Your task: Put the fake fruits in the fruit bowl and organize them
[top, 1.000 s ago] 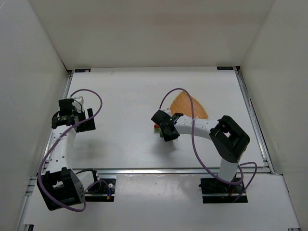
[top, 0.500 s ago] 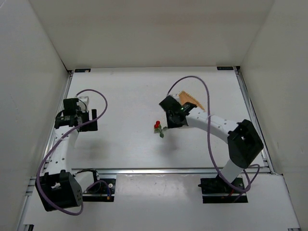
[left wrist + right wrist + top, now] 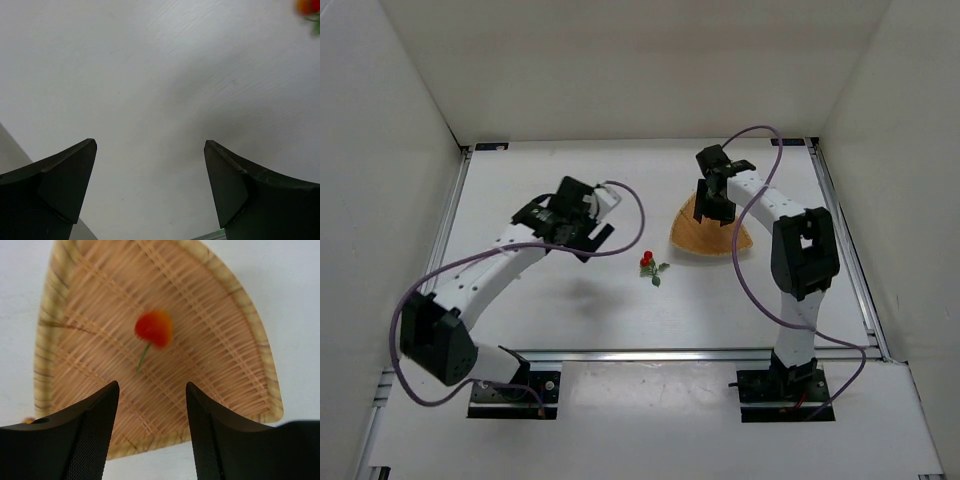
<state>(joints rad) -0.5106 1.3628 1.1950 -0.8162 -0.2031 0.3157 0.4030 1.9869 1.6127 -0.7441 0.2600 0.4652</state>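
Right claw point(image 3: 152, 390): open, empty, above the tan woven rounded-triangle bowl point(image 3: 220, 325) holding one small red stemmed berry point(image 3: 154, 328). Left claw point(image 3: 150, 147): open, empty, over the white desk point(image 3: 150, 60). Red leafed berries point(image 3: 648, 262) lie on the desk near the bowl.

Bare table point(image 3: 620, 312) around fake fruits point(image 3: 648, 263)
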